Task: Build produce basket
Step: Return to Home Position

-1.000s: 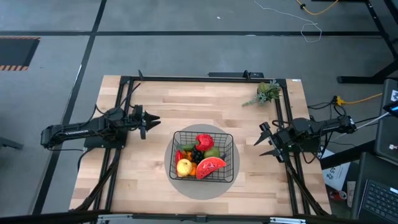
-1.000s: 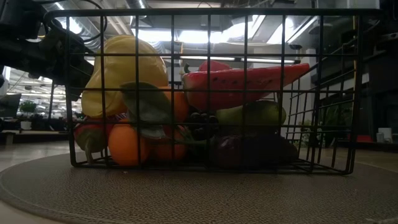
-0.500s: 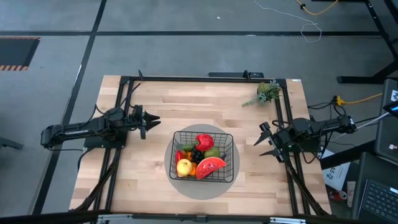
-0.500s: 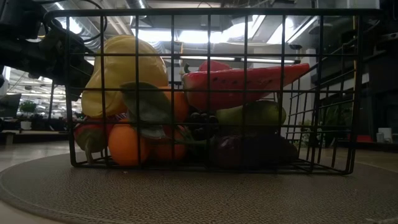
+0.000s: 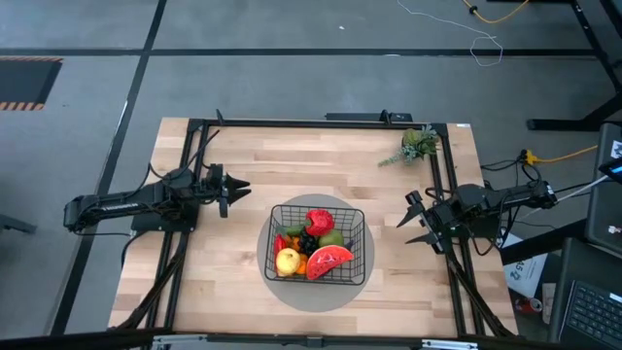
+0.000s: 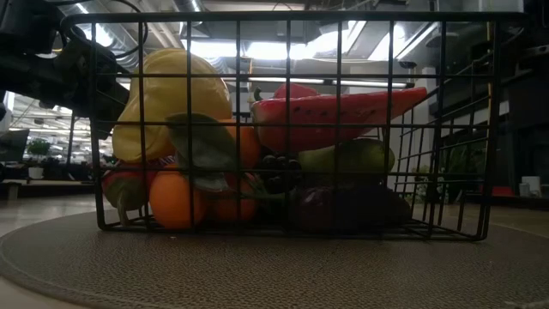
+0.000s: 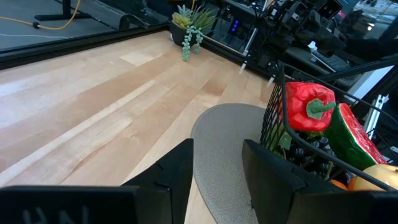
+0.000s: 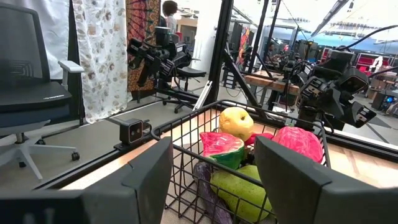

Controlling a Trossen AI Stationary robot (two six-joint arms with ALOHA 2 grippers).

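Observation:
The black wire-mesh basket (image 5: 317, 243) stands on a flat round grey disc (image 5: 282, 288) at the table's near middle. It holds the produce: yellow lemon (image 5: 288, 261), watermelon slice (image 5: 329, 260), red pepper (image 5: 320, 221), dark grapes (image 5: 307, 238), green pear (image 6: 347, 159), oranges (image 6: 176, 199) and purple eggplant (image 6: 343, 209). My left gripper (image 5: 239, 189) hovers open to the basket's left and farther back. My right gripper (image 5: 412, 222) hovers open to the basket's right. Neither touches anything.
A green leafy sprig (image 5: 416, 145) lies near the table's far right corner. Black frame rails (image 5: 321, 122) run along the table's far, left and right sides. Bare wood lies between the basket and the far rail.

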